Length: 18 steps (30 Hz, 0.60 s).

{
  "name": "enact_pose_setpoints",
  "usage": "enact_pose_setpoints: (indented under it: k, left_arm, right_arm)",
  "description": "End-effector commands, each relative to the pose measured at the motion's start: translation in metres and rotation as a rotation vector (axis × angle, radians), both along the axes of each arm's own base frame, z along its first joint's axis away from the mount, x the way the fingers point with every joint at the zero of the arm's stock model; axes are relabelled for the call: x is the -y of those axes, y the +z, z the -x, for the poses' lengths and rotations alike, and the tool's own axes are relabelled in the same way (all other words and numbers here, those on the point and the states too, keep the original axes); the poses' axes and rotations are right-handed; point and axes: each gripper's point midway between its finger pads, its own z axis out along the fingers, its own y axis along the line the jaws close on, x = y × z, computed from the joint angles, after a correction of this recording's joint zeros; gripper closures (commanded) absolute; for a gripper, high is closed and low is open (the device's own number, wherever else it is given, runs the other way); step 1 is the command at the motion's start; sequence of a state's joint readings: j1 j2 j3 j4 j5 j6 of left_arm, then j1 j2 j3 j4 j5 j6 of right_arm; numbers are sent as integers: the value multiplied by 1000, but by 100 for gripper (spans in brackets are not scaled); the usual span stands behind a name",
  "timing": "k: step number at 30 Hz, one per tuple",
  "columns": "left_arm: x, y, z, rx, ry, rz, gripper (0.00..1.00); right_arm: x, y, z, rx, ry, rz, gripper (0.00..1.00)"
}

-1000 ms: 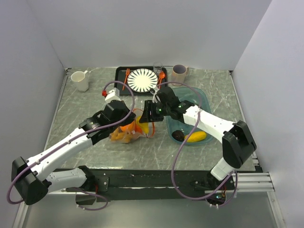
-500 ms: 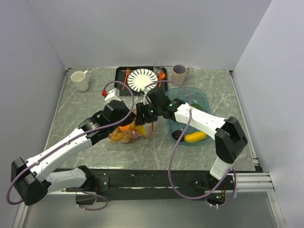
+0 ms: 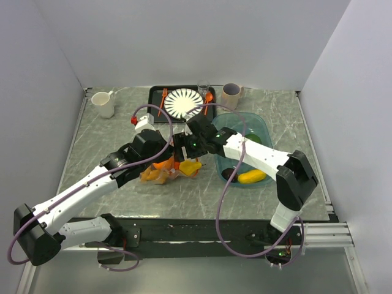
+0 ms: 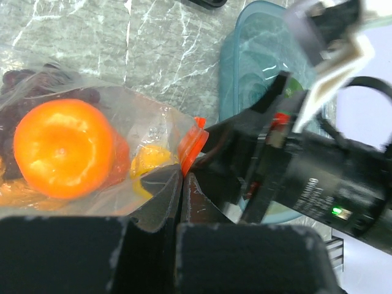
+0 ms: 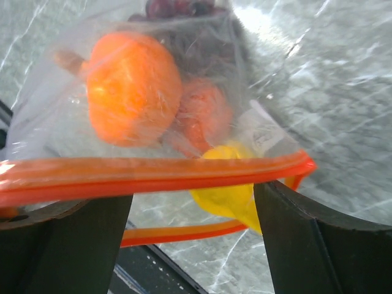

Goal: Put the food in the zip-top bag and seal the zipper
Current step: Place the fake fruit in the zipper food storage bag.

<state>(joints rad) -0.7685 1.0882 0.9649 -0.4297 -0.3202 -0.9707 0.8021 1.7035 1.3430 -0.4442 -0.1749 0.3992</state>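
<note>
The zip-top bag (image 3: 158, 176) lies mid-table with its mouth held open. It holds a round orange (image 5: 131, 86), a reddish piece (image 5: 205, 116) and dark purple pieces (image 5: 177, 7). My left gripper (image 4: 182, 176) is shut on the end of the zipper (image 4: 191, 142), lifting it. My right gripper (image 5: 193, 245) is open at the mouth, one finger (image 5: 67, 245) on each side. A yellow piece (image 5: 229, 184) sits in the mouth between the upper zipper (image 5: 153, 173) strip and the lower one, against the right finger (image 5: 324, 245). More food remains in the tub: a yellow piece (image 3: 252, 176) and a dark purple piece (image 3: 229, 174).
The teal tub (image 3: 264, 125) stands right of the bag, close behind my right arm. At the back are a black tray (image 3: 154, 92) with a white plate (image 3: 184, 103) and orange cutlery (image 3: 163, 101), a white mug (image 3: 104, 104), a beige cup (image 3: 231, 95) and a small glass (image 3: 203, 88).
My right arm moved only a little at the bag's mouth carrying a yellow piece. Its jaws have now widened and the piece sits in the mouth. The left gripper kept its hold.
</note>
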Motion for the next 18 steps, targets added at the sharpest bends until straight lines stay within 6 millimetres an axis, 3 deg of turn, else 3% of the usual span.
enact_pose_setpoints:
  k: [1, 10, 15, 18]
  left_arm:
    - [4, 29, -5, 70, 3, 57, 99]
    - [2, 27, -4, 72, 5, 59, 99]
    - [4, 26, -4, 66, -1, 60, 99]
    - [4, 28, -4, 70, 2, 62, 99]
  right_arm:
    - [8, 43, -11, 113, -76, -33, 14]
    - [57, 19, 2, 111, -145, 90, 15]
    - [49, 1, 17, 71, -8, 86, 15]
    - [47, -10, 15, 46, 10, 110, 15]
